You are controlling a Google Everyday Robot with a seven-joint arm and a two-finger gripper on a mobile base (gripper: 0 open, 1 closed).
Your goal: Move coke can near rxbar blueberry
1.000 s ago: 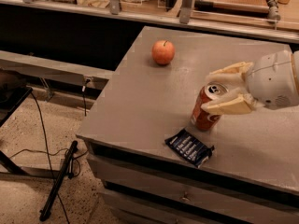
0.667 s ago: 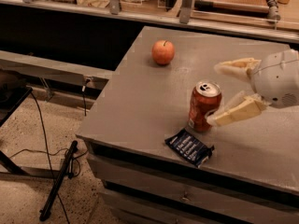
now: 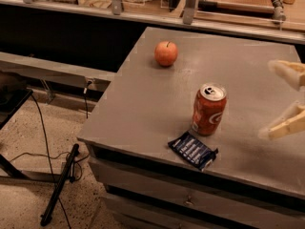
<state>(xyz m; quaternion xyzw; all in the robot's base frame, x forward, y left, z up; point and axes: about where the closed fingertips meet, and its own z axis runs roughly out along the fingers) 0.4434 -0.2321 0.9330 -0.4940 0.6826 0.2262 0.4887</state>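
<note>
The pale gripper (image 3: 269, 100), wide apart at the right edge, has let go, and the red coke can (image 3: 208, 109) stands just beside the flat dark-blue rxbar blueberry (image 3: 193, 150), so the job looks done.

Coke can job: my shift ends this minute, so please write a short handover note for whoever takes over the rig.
Pincer: open, empty, at the right edge of the view, to the right of the coke can and clear of it.
Coke can: upright on the grey table, just behind the rxbar blueberry, which lies flat near the front edge.
Apple: far side of the table, well apart from both.
Done: the can appears to be placed near the bar.
Left: probably only to draw the arm away without knocking the can.
</note>
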